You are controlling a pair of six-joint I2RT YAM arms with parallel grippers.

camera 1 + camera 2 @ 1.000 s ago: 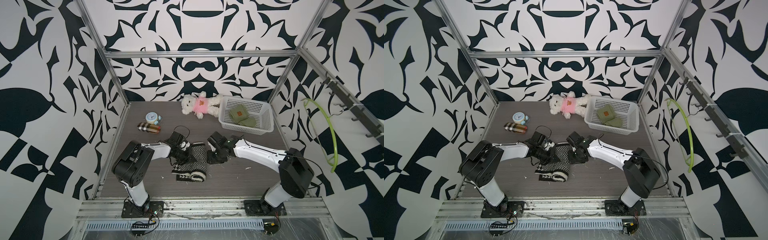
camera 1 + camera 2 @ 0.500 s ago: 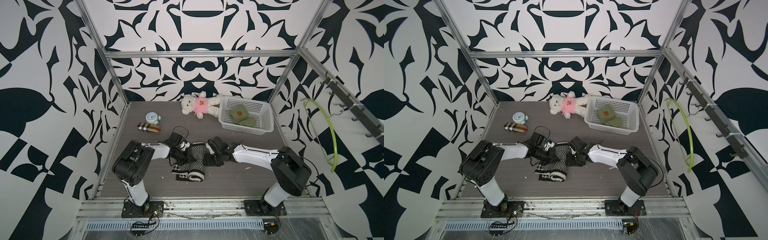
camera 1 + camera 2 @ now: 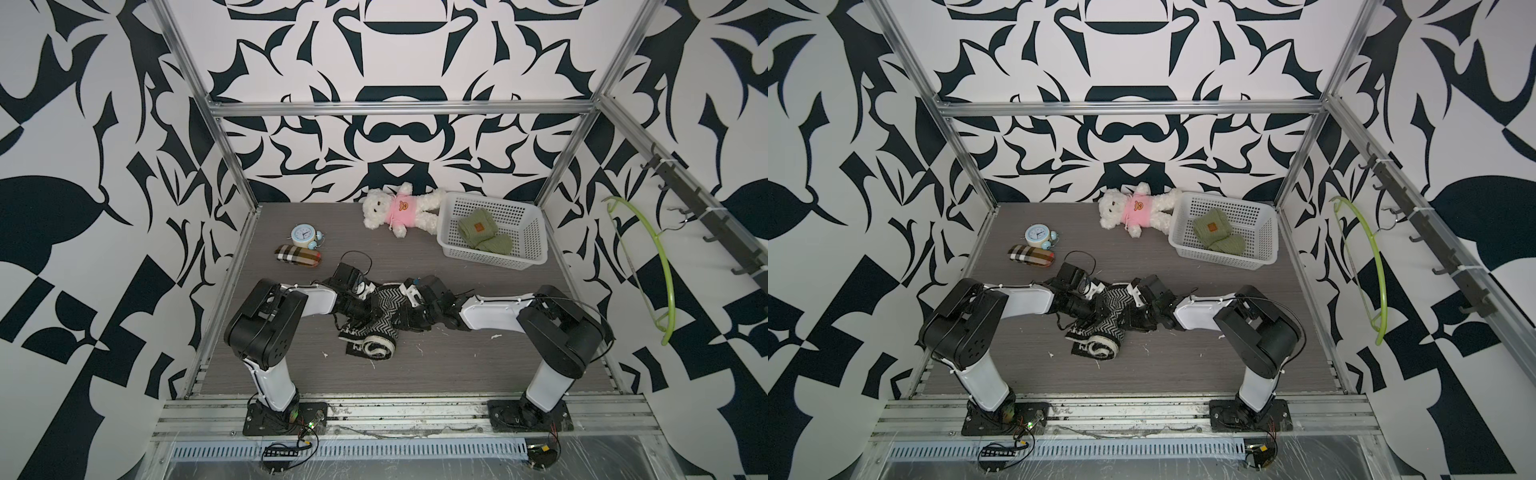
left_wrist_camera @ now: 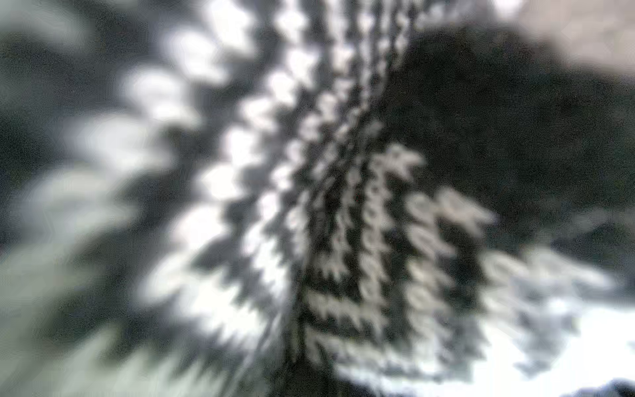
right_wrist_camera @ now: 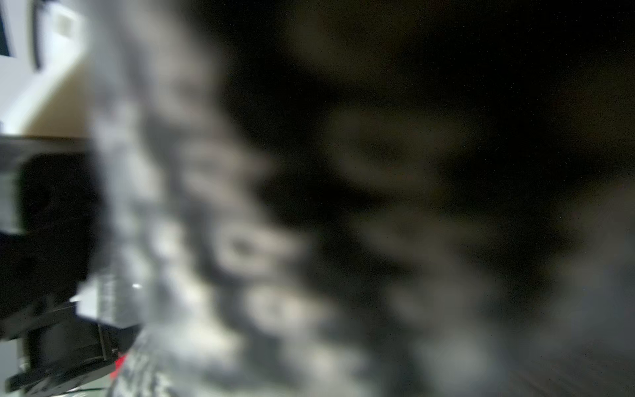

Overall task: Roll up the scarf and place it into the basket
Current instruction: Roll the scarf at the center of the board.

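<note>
The black-and-white zigzag scarf (image 3: 384, 307) (image 3: 1113, 309) lies mid-table, its near end rolled into a coil (image 3: 374, 347). My left gripper (image 3: 369, 311) (image 3: 1098, 309) lies low on the scarf's left side; in the left wrist view the blurred fabric (image 4: 309, 206) bunches into its jaws, shut on it. My right gripper (image 3: 405, 316) (image 3: 1130, 316) presses into the scarf's right edge, its fingers buried. Blurred scarf (image 5: 206, 240) fills the right wrist view. The white perforated basket (image 3: 478, 251) (image 3: 1217, 257) stands at the back right.
Olive-green knitwear (image 3: 482, 230) lies in the basket. A white teddy bear in a pink shirt (image 3: 397, 210) lies left of it. A blue alarm clock (image 3: 303, 235) and a plaid roll (image 3: 297, 255) sit back left. A green hanger (image 3: 660, 266) hangs on the right wall.
My right arm has dropped lower and pushed left, bringing its gripper against the scarf's right edge. The left arm has stayed put, and the rolled end has shifted left.
</note>
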